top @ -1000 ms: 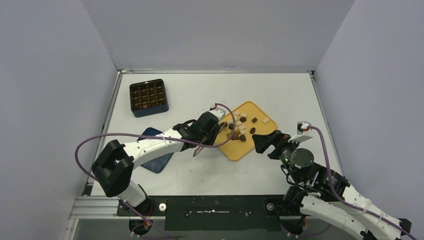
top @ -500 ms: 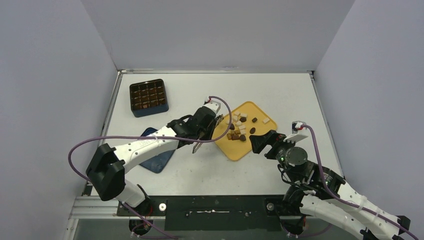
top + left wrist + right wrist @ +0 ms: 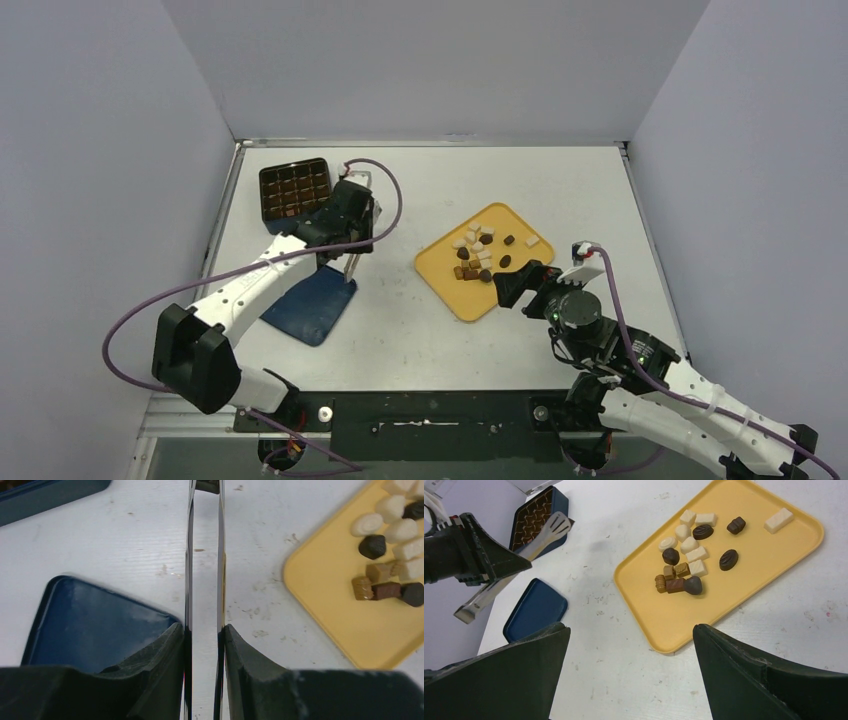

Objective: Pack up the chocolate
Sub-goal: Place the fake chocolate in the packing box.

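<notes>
Several chocolate pieces (image 3: 689, 555), dark, brown and cream, lie loose on the yellow tray (image 3: 470, 300), also in the left wrist view as chocolate pieces (image 3: 385, 545). My left gripper (image 3: 203, 626) is shut on the long metal tongs (image 3: 189, 555), whose two arms run forward between its fingers. A small dark bit (image 3: 207, 485) sits between the tong tips at the frame's top edge. The tongs (image 3: 514, 565) reach over bare table, to the right of the compartment box (image 3: 296, 193). My right gripper (image 3: 631, 627) hangs open over bare table just short of the tray's near corner.
The dark blue lid (image 3: 310, 305) lies flat on the table, left of the tray and below the left gripper (image 3: 345, 212). The box (image 3: 536, 517) stands at the back left near the wall. Purple cables loop from both arms.
My left arm has swung left, away from the yellow tray and across towards the compartment box, carrying the tongs. The right gripper has crept slightly left and stays open.
</notes>
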Controlling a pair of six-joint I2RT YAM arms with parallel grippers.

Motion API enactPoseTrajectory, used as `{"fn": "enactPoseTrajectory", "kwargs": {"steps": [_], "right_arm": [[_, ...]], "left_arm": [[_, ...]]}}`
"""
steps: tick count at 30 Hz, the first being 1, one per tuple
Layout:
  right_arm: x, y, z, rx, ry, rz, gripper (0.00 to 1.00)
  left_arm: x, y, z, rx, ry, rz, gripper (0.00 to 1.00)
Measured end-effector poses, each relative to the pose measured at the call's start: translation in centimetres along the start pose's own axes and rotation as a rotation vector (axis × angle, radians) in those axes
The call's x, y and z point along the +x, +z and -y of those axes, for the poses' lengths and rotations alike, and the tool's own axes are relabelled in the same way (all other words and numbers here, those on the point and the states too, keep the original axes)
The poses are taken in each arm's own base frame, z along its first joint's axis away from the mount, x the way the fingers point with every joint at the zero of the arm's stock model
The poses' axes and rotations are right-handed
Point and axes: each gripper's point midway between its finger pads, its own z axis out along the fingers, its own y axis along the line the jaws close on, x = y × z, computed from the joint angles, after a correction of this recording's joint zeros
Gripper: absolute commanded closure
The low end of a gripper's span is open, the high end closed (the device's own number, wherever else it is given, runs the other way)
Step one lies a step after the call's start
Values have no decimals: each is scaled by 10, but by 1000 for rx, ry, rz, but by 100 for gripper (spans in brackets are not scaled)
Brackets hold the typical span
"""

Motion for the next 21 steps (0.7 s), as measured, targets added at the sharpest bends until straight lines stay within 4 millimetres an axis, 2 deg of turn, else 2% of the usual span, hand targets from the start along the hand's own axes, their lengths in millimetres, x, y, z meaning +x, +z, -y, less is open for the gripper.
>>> {"fn": "enactPoseTrajectory", "kwargs": {"steps": [7, 15, 17, 21], "right_arm": [[0, 1, -1, -3, 1, 1, 0], [0, 1, -1, -2, 1, 0, 0], [0, 1, -1, -2, 1, 0, 0], [0, 1, -1, -3, 1, 1, 0]], "left_arm": [[-21, -11, -78, -139, -139, 32, 71], [-31, -20, -151, -267, -268, 62, 71], [-31, -21, -166, -298, -293, 65, 71], [-29, -25, -181, -325, -311, 70, 71]]}}
